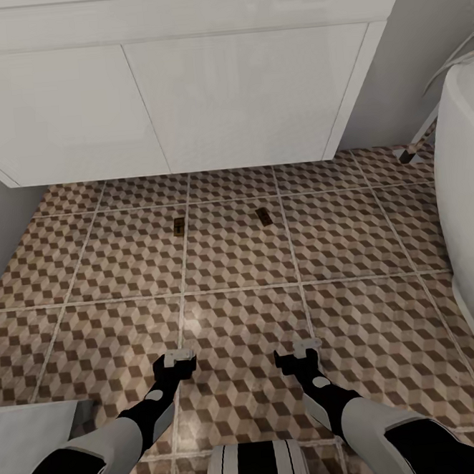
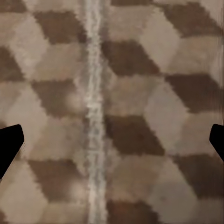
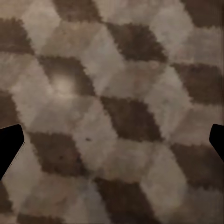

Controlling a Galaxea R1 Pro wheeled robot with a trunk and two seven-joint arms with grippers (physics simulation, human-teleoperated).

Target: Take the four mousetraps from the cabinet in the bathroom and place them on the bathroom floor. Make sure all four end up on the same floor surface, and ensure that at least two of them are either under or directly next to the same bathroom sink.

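Head view: the robot is facing the white vanity (image 1: 182, 105) under the sink, its two doors closed, standing across the 12 o'clock side of the frame. The bathroom floor (image 1: 232, 266) is spreading out below it, cube-patterned tiles with pale grout.

Two mousetraps are lying flat on the floor in front of the vanity, near its base but not under it. The left mousetrap (image 1: 178, 226) is sitting just beside a grout line, at about 12 o'clock from the left hand. The right mousetrap (image 1: 264, 216) is lying slightly tilted, at about 12 o'clock from the right hand. The two are apart from each other, roughly level in the frame.

The left hand (image 1: 177, 360) and right hand (image 1: 299, 352) are both hanging low over the tiles at 6 o'clock, well short of the traps, pointing down. A white bathtub (image 1: 470, 195) is curving along the 3 o'clock edge; a pale slab (cannot tell what) is showing at 8 o'clock.

Left wrist view: the left hand (image 2: 112, 140) is spread wide, dark fingertips (image 2: 9, 144) at the frame's two sides, nothing between them. Close floor tile with a grout line running between the fingers, a detail the head view leaves too small.

Right wrist view: the right hand (image 3: 112, 140) is likewise released and holding nothing, over bare patterned tile.
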